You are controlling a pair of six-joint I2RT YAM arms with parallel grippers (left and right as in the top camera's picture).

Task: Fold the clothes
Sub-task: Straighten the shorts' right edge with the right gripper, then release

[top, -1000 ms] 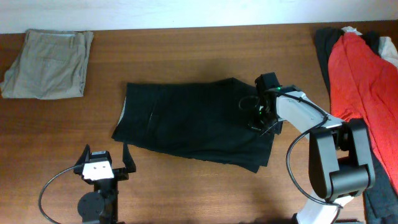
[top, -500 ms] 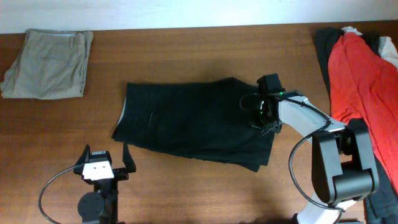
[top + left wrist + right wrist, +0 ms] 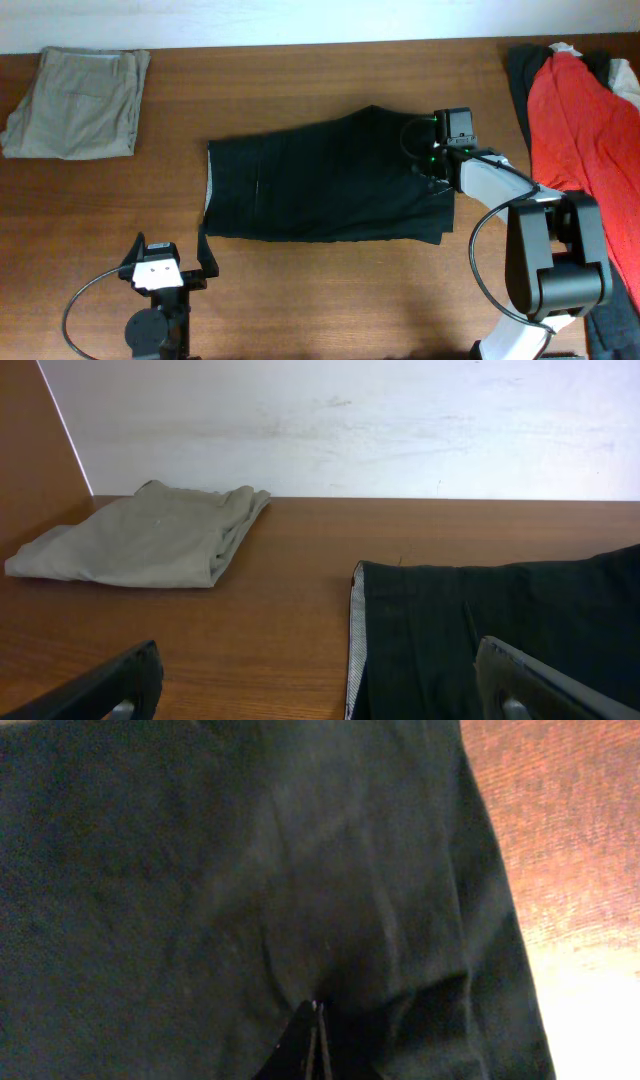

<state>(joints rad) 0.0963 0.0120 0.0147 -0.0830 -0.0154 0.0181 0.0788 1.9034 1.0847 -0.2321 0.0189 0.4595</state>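
Across our bench (image 3: 300, 290), the black shorts (image 3: 320, 185) lie flat at centre. The red top (image 3: 575, 110) lies at 3 o'clock, the khaki trousers (image 3: 75, 90) at 10. Our right hand (image 3: 435, 165) pinches the shorts' 3 o'clock edge; our left hand (image 3: 172, 250) sits spread at 7.

Right gripper (image 3: 317, 1017), pinching black shorts (image 3: 200, 870) — mostly cropped.

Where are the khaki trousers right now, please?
In the overhead view, the khaki trousers lie folded at the far left corner of the table, apart from the black shorts.
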